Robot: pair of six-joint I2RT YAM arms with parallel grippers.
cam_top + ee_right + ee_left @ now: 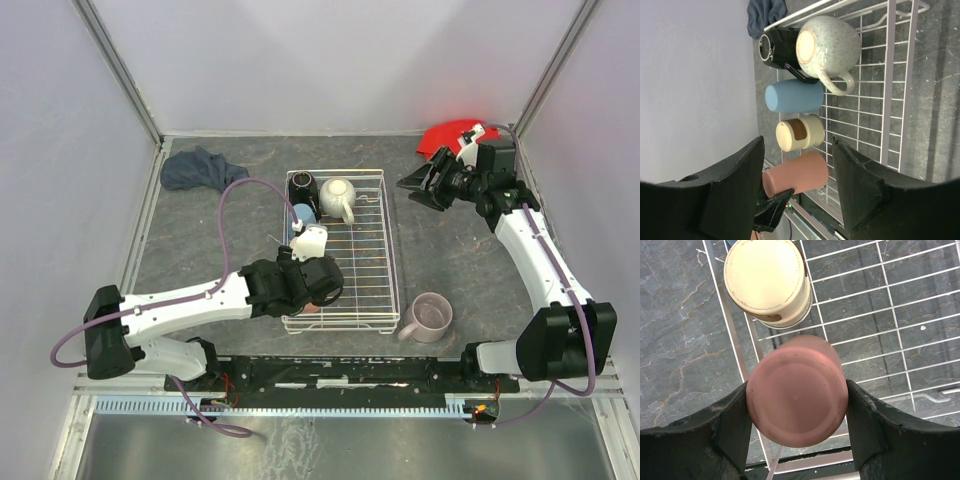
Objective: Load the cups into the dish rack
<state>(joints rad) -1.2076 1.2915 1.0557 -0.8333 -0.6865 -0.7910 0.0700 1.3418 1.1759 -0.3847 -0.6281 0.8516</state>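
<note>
The left gripper (797, 402) clasps the salmon tumbler (796, 390) by its smooth, probably slippery sides. The right gripper (412, 187) gapes empty.

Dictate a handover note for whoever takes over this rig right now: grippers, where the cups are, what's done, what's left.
Left gripper: shut on the salmon tumbler, bottom up at the dish rack's near-left corner; whether it rests on the wires, cannot tell.
Right gripper: open, empty, beside the red cloth.
Done: black mug, cream mug, blue tumbler and pale tumbler are in the rack.
Left: release the salmon tumbler, then load the mauve-pink mug, upright on the table right of the rack.
</note>
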